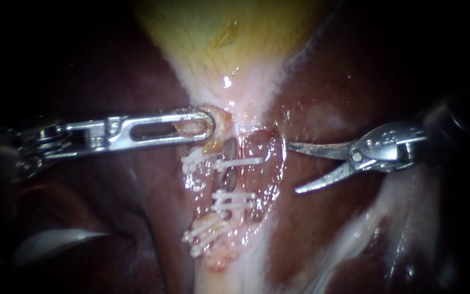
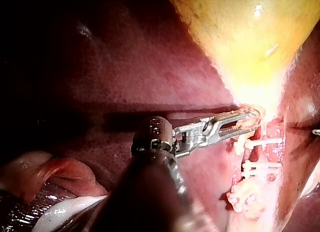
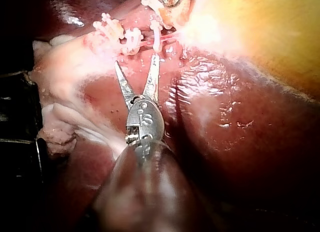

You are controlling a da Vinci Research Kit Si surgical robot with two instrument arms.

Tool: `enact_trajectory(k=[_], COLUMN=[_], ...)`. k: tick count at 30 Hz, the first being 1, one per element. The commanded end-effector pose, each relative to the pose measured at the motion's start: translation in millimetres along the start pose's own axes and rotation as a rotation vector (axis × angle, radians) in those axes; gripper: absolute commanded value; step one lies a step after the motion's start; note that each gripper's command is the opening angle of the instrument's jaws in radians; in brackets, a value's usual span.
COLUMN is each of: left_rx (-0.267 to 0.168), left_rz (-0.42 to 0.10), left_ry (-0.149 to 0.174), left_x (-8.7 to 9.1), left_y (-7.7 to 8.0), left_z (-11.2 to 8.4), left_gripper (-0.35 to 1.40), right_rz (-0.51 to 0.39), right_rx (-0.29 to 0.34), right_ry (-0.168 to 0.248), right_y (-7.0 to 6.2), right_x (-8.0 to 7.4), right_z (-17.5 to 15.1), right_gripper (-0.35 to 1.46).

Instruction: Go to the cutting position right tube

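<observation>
Right instrument, its curved blades apart and empty, pointed at the right tube, which lay just ahead and ran crosswise to them between white clips, while the left instrument had its jaws clamped on the gallbladder at its narrow end.

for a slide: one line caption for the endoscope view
Open-jawed right instrument faces the clipped tubes; left instrument grips tissue below the gallbladder.
</observation>
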Motion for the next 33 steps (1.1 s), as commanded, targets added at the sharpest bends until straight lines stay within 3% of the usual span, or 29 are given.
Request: enact_trajectory(k=[1, 17, 22, 26, 33], left_rx=[-0.001, 0.001, 0.003, 0.005, 0.007], left_rz=[0.0, -0.003, -0.012, -0.03, -0.012], left_ry=[0.0, 0.003, 0.014, -0.009, -0.045], left_x=[0.0, -0.4, -2.0, -3.6, -5.9], left_y=[0.0, -0.3, -1.2, -2.2, -3.6], left_z=[0.0, -0.5, -2.4, -4.4, -7.3], left_gripper=[-0.35, -0.35, -0.35, -0.35, -0.35], right_rz=[0.0, 0.0, 0.0, 0.0, 0.0], right_rx=[0.0, 0.0, 0.0, 0.003, 0.003], right_ry=[0.0, 0.0, 0.0, 0.001, 0.001], right_y=[0.0, 0.0, 0.0, 0.0, 0.0], right_x=[0.0, 0.0, 0.0, 0.0, 0.1], right_z=[0.0, 0.0, 0.0, 0.0, 0.0], right_gripper=[1.44, 1.44, 1.44, 1.44, 1.44])
